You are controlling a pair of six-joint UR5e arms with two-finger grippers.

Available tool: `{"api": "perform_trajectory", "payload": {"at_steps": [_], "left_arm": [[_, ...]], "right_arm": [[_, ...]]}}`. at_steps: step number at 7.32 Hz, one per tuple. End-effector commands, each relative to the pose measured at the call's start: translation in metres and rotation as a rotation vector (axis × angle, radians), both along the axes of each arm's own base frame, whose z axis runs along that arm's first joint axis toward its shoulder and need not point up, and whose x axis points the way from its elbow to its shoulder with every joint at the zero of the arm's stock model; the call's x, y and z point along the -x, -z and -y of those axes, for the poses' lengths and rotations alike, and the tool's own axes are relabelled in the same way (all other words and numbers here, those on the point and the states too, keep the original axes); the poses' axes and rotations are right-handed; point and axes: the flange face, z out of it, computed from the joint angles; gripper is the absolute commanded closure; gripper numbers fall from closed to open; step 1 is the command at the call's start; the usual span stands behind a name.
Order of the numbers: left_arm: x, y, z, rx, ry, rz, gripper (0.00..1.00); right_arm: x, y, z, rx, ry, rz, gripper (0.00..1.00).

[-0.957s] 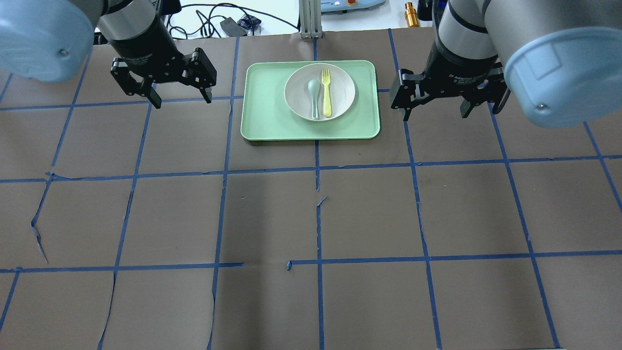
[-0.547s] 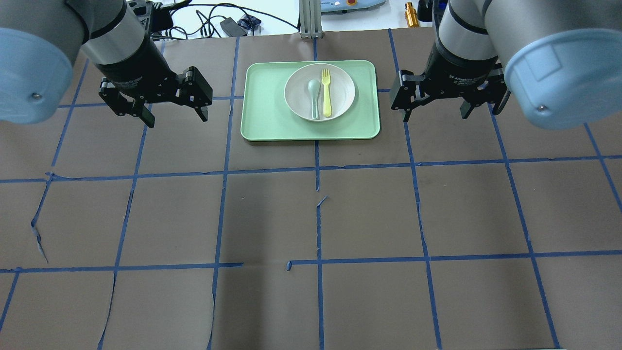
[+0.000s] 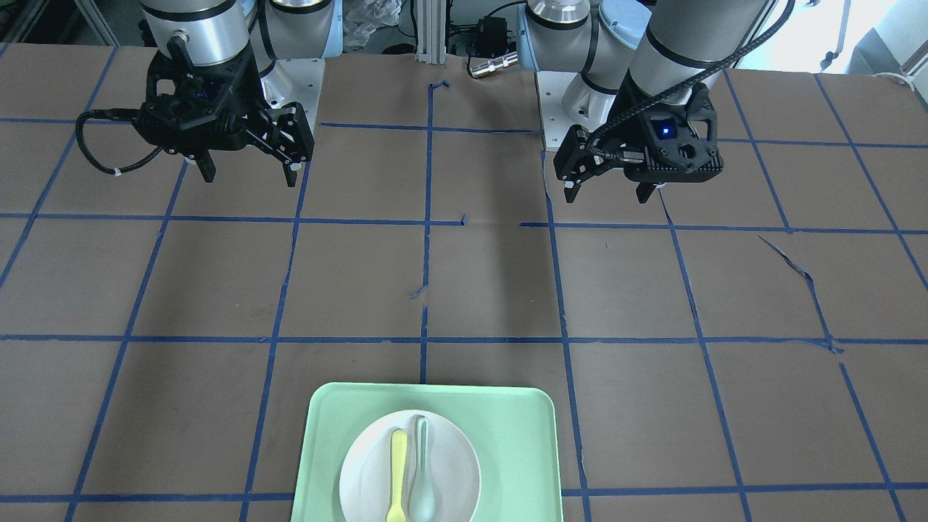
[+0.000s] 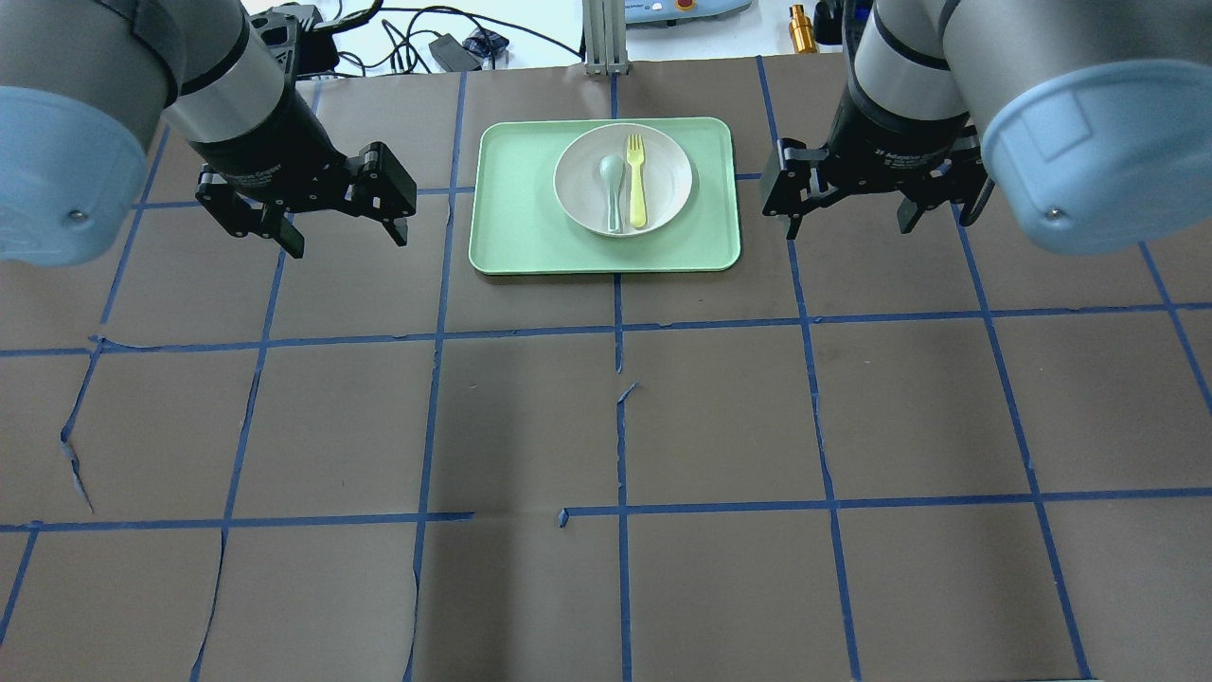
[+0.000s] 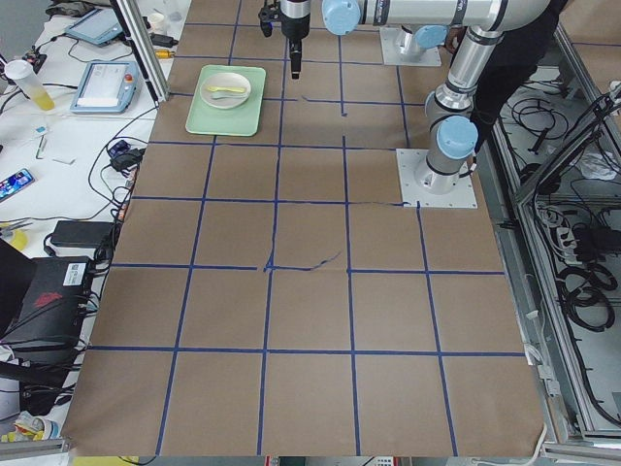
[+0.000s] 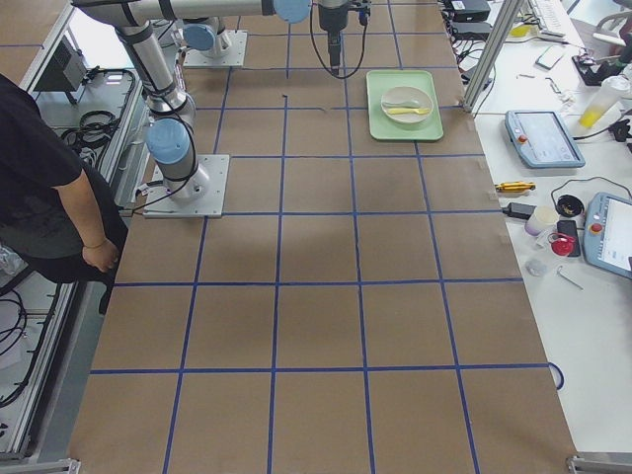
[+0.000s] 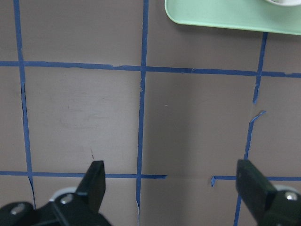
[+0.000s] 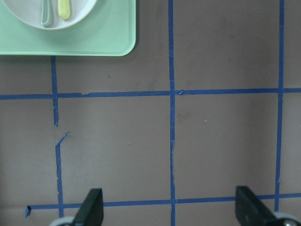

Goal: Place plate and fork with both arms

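The off-white plate [image 4: 669, 175] sits on the pale green tray [image 4: 516, 223] at the far middle of the table. The yellow fork [image 4: 636, 185] lies in the plate, with a grey-green spoon [image 4: 614, 188] beside it. My left gripper [image 4: 347, 242] hangs open and empty, left of the tray. My right gripper [image 4: 850, 227] hangs open and empty, right of the tray. In the front view the plate [image 3: 362, 471], fork [image 3: 397, 471], left gripper [image 3: 607, 196] and right gripper [image 3: 250, 178] show. The right wrist view shows the plate [image 8: 80, 9] and fork [image 8: 63, 7].
The table is brown paper with a blue tape grid, torn in places. Cables, a tablet and small items lie past the far edge, behind the tray. In the left wrist view only the tray's corner [image 7: 225, 12] shows above the open fingers [image 7: 94, 183].
My left gripper has moved nearer the robot and a little lower in the overhead view, still open. My right gripper has barely moved. Plate, fork and spoon are unmoved.
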Motion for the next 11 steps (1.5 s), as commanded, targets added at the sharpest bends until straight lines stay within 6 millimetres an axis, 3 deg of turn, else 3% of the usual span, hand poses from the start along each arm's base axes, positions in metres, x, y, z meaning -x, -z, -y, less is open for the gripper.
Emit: {"api": "perform_trajectory", "payload": {"at_steps": [1,3,4,5,6,7,8,10,11], "left_arm": [[0.0,0.001,0.0,-0.003,0.0,-0.002,0.0],[0.0,0.0,-0.002,-0.002,0.003,0.0,0.0],[0.0,-0.001,-0.002,0.0,0.003,0.001,0.0],[-0.001,0.0,-0.002,-0.003,0.004,0.005,0.0],[0.0,0.0,-0.002,-0.003,0.004,0.005,0.0],[0.0,0.001,-0.003,-0.005,0.001,0.001,0.0],[0.0,0.0,-0.005,-0.006,-0.001,0.001,0.0],[0.0,0.004,-0.005,-0.014,-0.001,0.002,0.0],[0.0,0.005,-0.004,-0.016,-0.001,0.002,0.0]], "right_arm": [[-0.005,0.035,0.023,0.049,-0.004,0.015,0.0],[-0.021,0.082,0.074,0.06,-0.038,0.014,0.0],[-0.027,0.097,0.117,0.043,-0.109,0.004,0.0],[-0.035,0.093,0.166,0.015,-0.125,0.002,0.0],[-0.043,0.107,0.204,-0.003,-0.125,0.017,0.0],[-0.049,0.139,0.233,-0.018,-0.128,0.032,0.0],[-0.053,0.158,0.247,-0.027,-0.128,0.033,0.04],[-0.101,0.226,0.255,-0.048,-0.14,0.049,0.02],[-0.118,0.245,0.268,-0.037,-0.068,0.104,0.03]]}}
